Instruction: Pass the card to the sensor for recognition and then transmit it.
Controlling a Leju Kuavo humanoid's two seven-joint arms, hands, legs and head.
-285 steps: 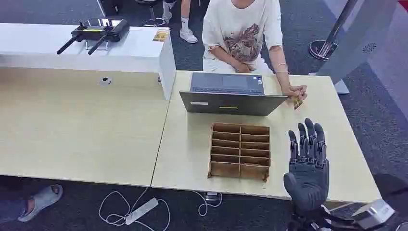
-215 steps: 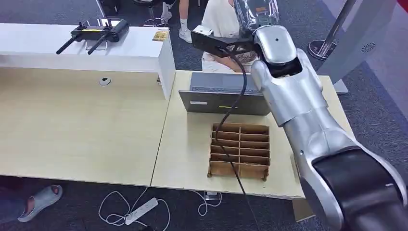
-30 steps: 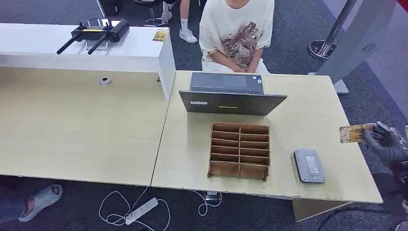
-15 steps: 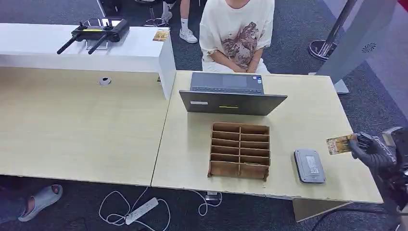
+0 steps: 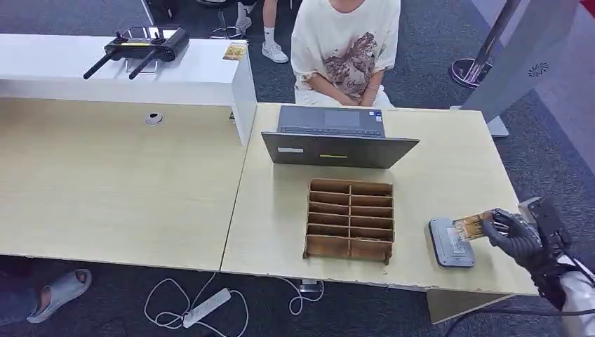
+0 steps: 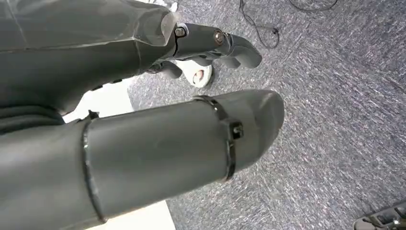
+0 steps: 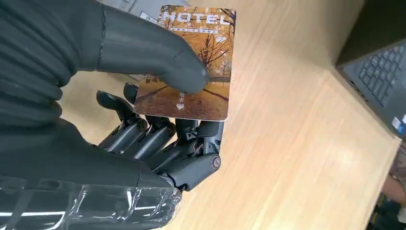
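fingers (image 7: 158, 139) under "hotel" card (image 7: 191, 62), thumb atop, over sensor (image 5: 449, 242)

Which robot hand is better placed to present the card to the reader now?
The right robot hand. It already holds the hotel card at the edge of the grey card reader on the table. The left robot hand hangs beside the robot over the carpet.

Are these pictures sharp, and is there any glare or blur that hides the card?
Head view: even light, sharp, though the card in the right hand is too small to read. Right wrist view: card crisp, "HOTEL" legible, thumb covering part; laptop slightly soft. Left wrist view: left hand clear over carpet, no glare.
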